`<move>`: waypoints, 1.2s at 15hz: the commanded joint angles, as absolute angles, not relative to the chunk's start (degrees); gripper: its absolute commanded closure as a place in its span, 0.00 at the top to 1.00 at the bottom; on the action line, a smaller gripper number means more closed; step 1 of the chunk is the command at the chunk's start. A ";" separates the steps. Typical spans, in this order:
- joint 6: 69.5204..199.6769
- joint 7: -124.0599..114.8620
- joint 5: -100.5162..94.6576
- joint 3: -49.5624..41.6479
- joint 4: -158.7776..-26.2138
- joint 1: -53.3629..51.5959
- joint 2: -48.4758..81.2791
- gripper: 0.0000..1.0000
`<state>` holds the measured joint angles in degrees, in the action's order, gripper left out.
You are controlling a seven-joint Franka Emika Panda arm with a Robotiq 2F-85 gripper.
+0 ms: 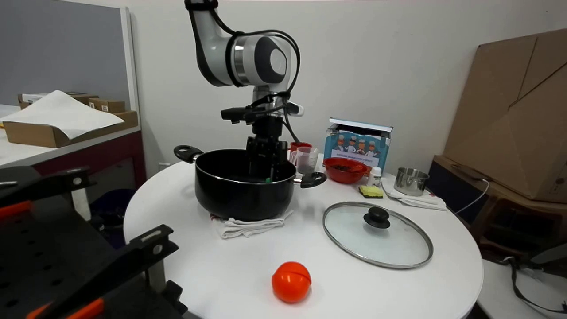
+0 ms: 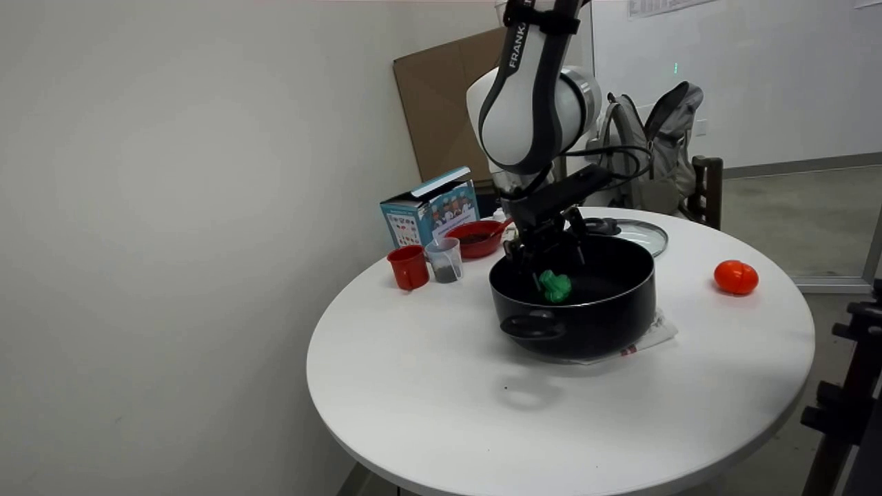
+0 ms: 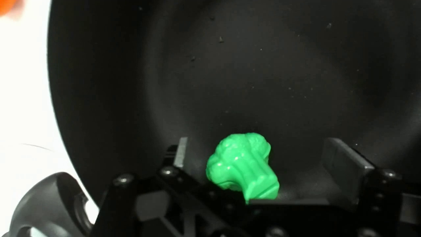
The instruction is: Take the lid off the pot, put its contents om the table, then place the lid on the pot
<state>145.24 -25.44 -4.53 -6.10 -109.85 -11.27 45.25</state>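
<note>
The wide black pot (image 1: pixel 243 199) stands uncovered on a folded cloth on the round white table (image 2: pixel 427 386). Inside the pot lies a green broccoli-like piece (image 3: pixel 243 164), also visible over the rim in an exterior view (image 2: pixel 555 286). My gripper (image 3: pixel 264 153) reaches down into the pot with its jaws wide apart. The green piece sits between the fingers (image 3: pixel 345 168), apart from both and closer to the left one in the wrist view. A red tomato-like ball (image 1: pixel 291 282) rests on the table. Flat on the table lies the glass lid (image 1: pixel 376 239), its black knob upward.
A red bowl (image 1: pixel 345 170), a clear measuring cup (image 2: pixel 445 260), a red mug (image 2: pixel 408 267), a printed box (image 1: pixel 358 144), a yellow sponge (image 1: pixel 371 191) and a metal cup (image 1: pixel 410 180) stand toward the table's edge. The pot's side handles (image 1: pixel 313 179) stick out past its rim.
</note>
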 commanded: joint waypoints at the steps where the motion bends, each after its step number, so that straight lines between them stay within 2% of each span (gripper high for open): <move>1: 145.29 -25.33 -4.24 -6.76 -106.97 -12.23 47.09 1.00; 7: 145.31 -25.78 -4.98 -8.12 -103.66 -12.63 49.03 1.00; 8: 145.09 -25.98 -5.28 -8.57 -103.21 -12.87 49.47 0.95; 10: 144.92 -25.91 -5.55 -9.01 -102.66 -13.13 50.21 0.72; 13: 145.00 -25.73 -5.70 -9.25 -102.30 -13.50 51.05 0.56; 18: 145.26 -25.46 -6.04 -9.58 -102.95 -14.34 50.98 0.18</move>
<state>145.32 -25.46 -5.06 -8.59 -103.85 -13.15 50.29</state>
